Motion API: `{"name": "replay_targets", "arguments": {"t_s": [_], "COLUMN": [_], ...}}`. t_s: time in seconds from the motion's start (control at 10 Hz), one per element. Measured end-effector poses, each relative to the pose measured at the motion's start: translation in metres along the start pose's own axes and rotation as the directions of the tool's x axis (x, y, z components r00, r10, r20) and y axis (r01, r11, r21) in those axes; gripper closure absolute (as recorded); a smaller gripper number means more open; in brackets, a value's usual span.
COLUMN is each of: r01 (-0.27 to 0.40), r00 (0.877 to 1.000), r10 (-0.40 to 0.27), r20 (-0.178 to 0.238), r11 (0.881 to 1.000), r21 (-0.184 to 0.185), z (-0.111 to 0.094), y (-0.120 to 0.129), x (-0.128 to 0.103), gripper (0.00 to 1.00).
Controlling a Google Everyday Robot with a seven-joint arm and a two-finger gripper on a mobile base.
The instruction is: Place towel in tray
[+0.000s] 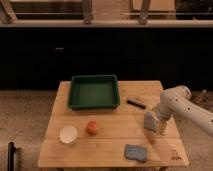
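The towel (149, 121) is a small pale grey-blue cloth at the right side of the wooden table (112, 145), and it looks raised on edge against my gripper. My gripper (160, 126) hangs from the white arm (182, 106), which comes in from the right, and it is down at the table right beside the towel and touching it. The dark green tray (75, 94) sits at the back middle of the table, about a tray's width to the left of the gripper, and nothing shows inside it.
A darker blue folded cloth or sponge (136, 152) lies near the front right edge. An orange ball (92, 127) and a white bowl (68, 134) sit front left. A small dark object (136, 102) lies just right of the tray.
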Motion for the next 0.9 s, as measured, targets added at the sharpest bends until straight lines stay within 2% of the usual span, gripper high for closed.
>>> {"name": "replay_targets", "arguments": {"t_s": [0.9], "r01": [-0.001], "r00": [1.000], "r10": [0.001], "r20": [0.000], "r11": [1.000], "r21": [0.021], "z": [0.024], "y": [-0.013], "x": [-0.002], "gripper": [0.20]}}
